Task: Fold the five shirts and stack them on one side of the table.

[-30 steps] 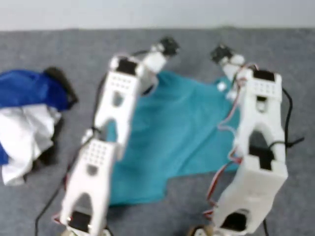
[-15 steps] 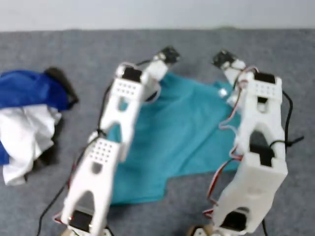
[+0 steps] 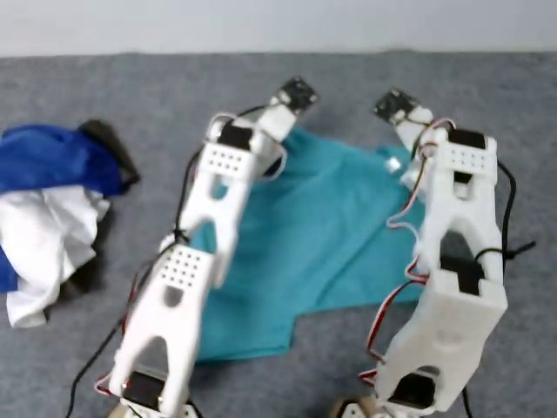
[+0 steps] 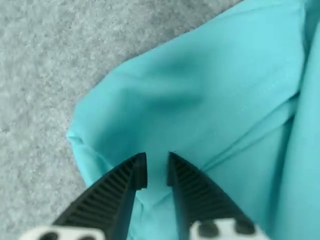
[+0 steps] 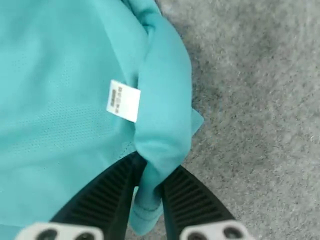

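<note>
Teal fabric shirt unfolded, its edge grasped by right hand. Crumpled blue-and-white garment heap beyond left hand unfolded; nothing stacked.

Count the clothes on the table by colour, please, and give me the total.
teal shirt: 1
blue garment: 1
white garment: 1
black garment: 1
Total: 4 that can be told apart; the last three lie heaped together, so more may be hidden.

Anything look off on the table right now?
Nothing damaged. The teal shirt lies skewed, one edge bunched in the right gripper; the heap of shirts on the table is crumpled, unfolded.
</note>
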`<act>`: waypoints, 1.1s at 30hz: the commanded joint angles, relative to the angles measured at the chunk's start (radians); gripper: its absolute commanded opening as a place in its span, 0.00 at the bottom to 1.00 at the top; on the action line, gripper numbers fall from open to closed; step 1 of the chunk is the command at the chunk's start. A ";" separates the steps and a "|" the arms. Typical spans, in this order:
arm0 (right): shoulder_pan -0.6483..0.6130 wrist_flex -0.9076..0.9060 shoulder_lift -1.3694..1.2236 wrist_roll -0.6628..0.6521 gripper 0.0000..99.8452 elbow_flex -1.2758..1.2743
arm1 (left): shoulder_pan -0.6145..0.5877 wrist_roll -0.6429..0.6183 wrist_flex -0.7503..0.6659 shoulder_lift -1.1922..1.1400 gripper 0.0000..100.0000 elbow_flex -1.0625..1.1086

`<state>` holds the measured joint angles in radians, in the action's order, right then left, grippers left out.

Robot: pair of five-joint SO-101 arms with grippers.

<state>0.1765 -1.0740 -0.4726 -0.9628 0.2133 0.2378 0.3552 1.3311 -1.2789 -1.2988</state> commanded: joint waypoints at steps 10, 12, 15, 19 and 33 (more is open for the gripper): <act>0.010 -0.002 0.013 0.011 0.01 0.068 | -0.012 0.026 -0.072 -0.032 0.00 -0.058; 0.010 0.001 0.013 0.011 0.01 0.068 | -0.011 0.066 -0.064 -0.032 0.00 -0.058; 0.010 0.001 0.013 0.011 0.01 0.068 | -0.008 0.077 -0.023 -0.025 0.00 -0.059; 0.010 0.001 0.018 0.011 0.01 0.069 | 0.000 0.083 0.112 -0.009 0.00 -0.150; -0.015 -0.007 0.021 0.012 0.01 0.069 | -0.005 0.058 0.181 -0.012 0.09 -0.219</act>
<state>0.1765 -1.0740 -0.4726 -0.9643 0.2133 0.2332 0.4319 1.5750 -1.3218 -1.5443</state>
